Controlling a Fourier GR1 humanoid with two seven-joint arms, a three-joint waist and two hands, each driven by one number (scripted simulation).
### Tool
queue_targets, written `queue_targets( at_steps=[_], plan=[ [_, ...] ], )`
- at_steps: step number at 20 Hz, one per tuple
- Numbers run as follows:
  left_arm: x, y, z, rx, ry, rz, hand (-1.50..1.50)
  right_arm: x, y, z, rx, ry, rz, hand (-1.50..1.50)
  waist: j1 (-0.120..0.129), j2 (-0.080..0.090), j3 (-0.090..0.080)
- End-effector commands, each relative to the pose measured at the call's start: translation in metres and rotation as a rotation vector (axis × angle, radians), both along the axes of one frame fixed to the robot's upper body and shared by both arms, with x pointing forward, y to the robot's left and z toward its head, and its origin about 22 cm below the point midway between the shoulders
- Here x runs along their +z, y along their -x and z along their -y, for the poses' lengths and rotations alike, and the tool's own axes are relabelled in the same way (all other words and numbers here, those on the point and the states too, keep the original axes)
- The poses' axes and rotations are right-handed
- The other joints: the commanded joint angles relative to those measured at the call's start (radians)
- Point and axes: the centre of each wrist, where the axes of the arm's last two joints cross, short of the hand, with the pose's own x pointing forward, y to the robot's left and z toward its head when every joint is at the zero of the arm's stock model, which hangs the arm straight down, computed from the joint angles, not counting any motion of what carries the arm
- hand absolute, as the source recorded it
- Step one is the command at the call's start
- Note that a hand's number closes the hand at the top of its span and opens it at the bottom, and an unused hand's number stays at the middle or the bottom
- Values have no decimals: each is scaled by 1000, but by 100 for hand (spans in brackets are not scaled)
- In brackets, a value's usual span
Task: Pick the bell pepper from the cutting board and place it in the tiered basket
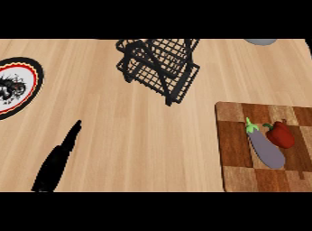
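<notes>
Starting from the hands: there's a flat black sliver at the lower left, which I'm taking as the left hand (55, 162). It comes up from the bottom edge and tapers to a point aimed up and a bit right. It's a pure silhouette, so I can't tell if it's open or closed, and it isn't touching anything. The right hand shows only in part, as a black shape at the upper right edge.

The bell pepper (280, 134) is way over on the other side, sitting on the cutting board (233, 176) at the lower right. It's red, and its long axis runs roughly up and down in the view, with the darker stem end toward the top. Right up against its left side is an eggplant (266, 148), lying diagonally with its green cap at the upper left and its fat end at the lower right.

The tiered basket (160, 63), black wire, stands top centre, well apart from the board.

Everything sits on a light wood-grain counter (139, 135). A plate (32, 76) with a black rim and a dark picture sits at the left edge, and there's a bit of a grey thing (260, 41) at the top right.
</notes>
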Motion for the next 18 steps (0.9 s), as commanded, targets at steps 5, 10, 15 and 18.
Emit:
queue_targets(
  at_steps=[5,10,15,18],
  plan=[
    [35,-37,31,12,201,43,0,-42,28,38,415,-8,220,150,-22,-28,40],
    [57,-51,44,-29,312,17,0,-127,59,127,-108,-110,181,-150,-4,-17,40],
    [72,-67,62,-35,311,3,0,-141,87,164,184,131,272,-150,12,-25,34],
    [84,-70,46,-53,315,-34,0,-138,110,189,203,324,223,-150,15,-32,30]
  ],
)
